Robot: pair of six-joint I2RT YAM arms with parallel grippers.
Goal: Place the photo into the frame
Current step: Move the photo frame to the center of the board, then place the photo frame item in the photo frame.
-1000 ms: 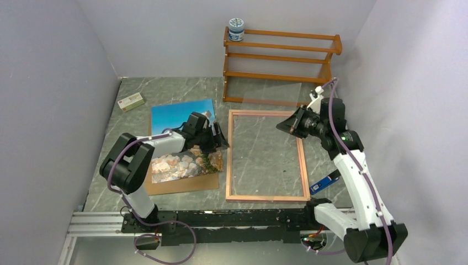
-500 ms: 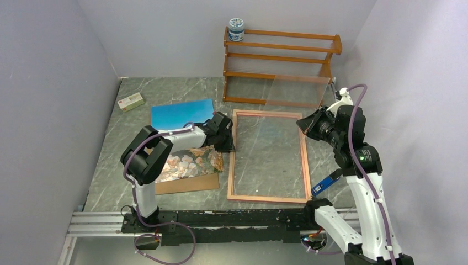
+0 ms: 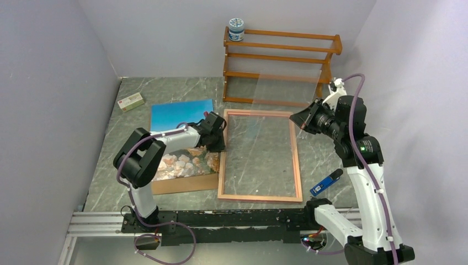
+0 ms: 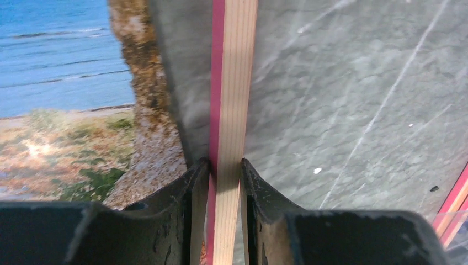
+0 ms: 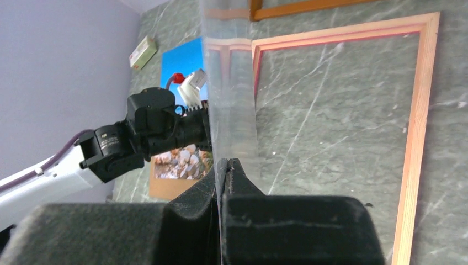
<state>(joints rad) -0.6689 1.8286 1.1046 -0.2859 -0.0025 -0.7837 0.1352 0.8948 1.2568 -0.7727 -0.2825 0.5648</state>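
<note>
- Photo (image 3: 181, 117): face up on a brown panel (image 3: 185, 185), left half of the table (image 3: 110, 165), just beside the frame. Thin print, likely light, limp and glossy, so easy to crease. Best taken at a free edge or corner; the far-left corner lies exposed.
- Frame (image 3: 259, 197): flat at mid-table, pale wood back up, with a pink edge visible in the left wrist view. The opening is bare and the marble shows through. The rails are thin. Probably light and stiff, but it may twist if dragged by 1 rail.
- Left gripper (image 4: 224, 165): jaws closed down onto the frame's left long rail near its middle, 1 finger on each side.
- Right gripper (image 5: 225, 164): jaws pinched fully together on the clear pane (image 5: 229, 105), held up on edge over the far-right part of the table. The pane looks slick and fragile.
- Around: rack (image 3: 281, 58) at the far edge, with a jar (image 3: 236, 29) on its top-left end. Small box (image 3: 131, 101) near the far-left corner. Blue item (image 3: 325, 183) just off the frame's near-right corner.
- In the way: the left arm lies across the photo, and both grippers are occupied.
</note>
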